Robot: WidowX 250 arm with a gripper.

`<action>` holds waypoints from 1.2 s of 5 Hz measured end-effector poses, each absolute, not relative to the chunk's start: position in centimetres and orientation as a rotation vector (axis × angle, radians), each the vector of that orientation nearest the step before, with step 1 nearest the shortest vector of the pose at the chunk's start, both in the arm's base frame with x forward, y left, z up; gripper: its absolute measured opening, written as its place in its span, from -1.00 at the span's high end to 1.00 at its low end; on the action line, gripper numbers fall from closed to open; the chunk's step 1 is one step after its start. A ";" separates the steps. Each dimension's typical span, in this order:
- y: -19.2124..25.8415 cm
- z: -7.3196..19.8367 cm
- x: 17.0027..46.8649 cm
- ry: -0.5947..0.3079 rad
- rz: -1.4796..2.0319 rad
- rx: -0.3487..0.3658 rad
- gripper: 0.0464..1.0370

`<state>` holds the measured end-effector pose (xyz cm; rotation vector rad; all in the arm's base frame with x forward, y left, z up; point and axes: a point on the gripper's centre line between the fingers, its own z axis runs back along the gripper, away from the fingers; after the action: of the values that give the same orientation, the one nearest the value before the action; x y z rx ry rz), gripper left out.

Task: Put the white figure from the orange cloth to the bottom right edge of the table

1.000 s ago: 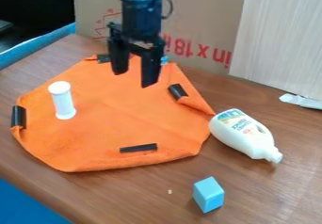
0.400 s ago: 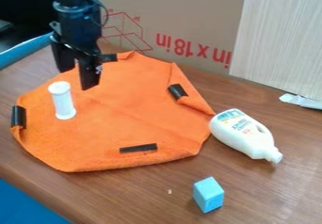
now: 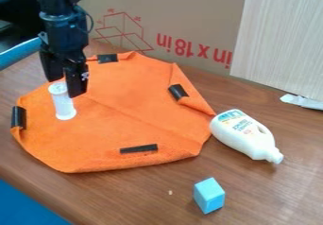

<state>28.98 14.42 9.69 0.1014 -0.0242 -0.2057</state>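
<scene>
At the upper left, the black gripper (image 3: 63, 86) hangs open, its two fingers apart at the level of the white figure's top. The white figure (image 3: 63, 107), a slim cylinder with wider ends, stands upright on the left part of the orange cloth (image 3: 132, 120). One finger overlaps the view of its top edge; whether they touch I cannot tell. The cloth lies on the brown wooden table (image 3: 252, 195), whose bottom right part shows bare wood grain.
A white bottle (image 3: 245, 133) lies on its side right of the cloth. A light blue block (image 3: 208, 195) sits near the front. Black clips or strips (image 3: 139, 148) mark the cloth's edges. Cardboard (image 3: 189, 11) and a pale panel (image 3: 277, 39) stand behind.
The gripper has moved left from above the cloth's back part, then a little further left and down to the white figure. The figure, cloth, bottle and block have kept their places.
</scene>
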 end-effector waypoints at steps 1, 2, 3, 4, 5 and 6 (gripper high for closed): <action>13.7 9.1 28.1 0.012 -0.297 0.047 -0.83; 13.4 8.3 27.6 0.026 -0.303 0.034 -0.27; 13.5 8.3 27.7 0.021 -0.303 0.041 -0.04; 13.4 8.3 27.7 0.019 -0.305 0.039 -0.04; 12.4 8.3 27.3 0.035 -0.324 0.021 -0.04; 9.2 11.0 27.2 -0.007 -0.364 -0.012 -0.04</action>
<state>27.22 9.17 11.01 -0.0125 -0.0071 -0.3641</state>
